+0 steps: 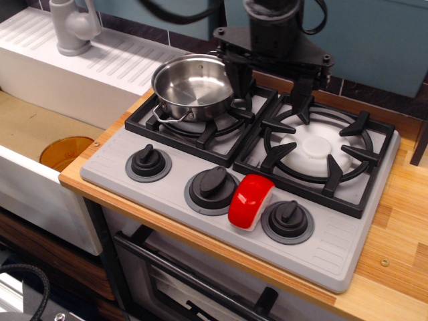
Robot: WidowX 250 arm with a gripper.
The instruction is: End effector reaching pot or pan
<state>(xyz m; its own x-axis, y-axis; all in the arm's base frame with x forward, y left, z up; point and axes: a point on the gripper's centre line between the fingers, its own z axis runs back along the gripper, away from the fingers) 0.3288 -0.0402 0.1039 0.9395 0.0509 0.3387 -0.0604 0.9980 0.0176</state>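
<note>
Steel pot (192,87) looks light, rigid, slippery; we'd pinch its right rim with the gripper (272,85), jaws spread.

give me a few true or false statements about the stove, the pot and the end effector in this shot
1. The small shiny stainless-steel pot sits on the left black burner grate. True.
2. The pot holds food. False: its inside is bare metal.
3. The black end effector has its two fingers spread apart, one by the pot's right rim, the other over the right grate. True.
4. The red and white rounded object lies inside the pot. False: it rests on the grey stove panel between two black knobs.
5. The white round burner cap is under the pot. False: it sits uncovered in the right burner.
</note>
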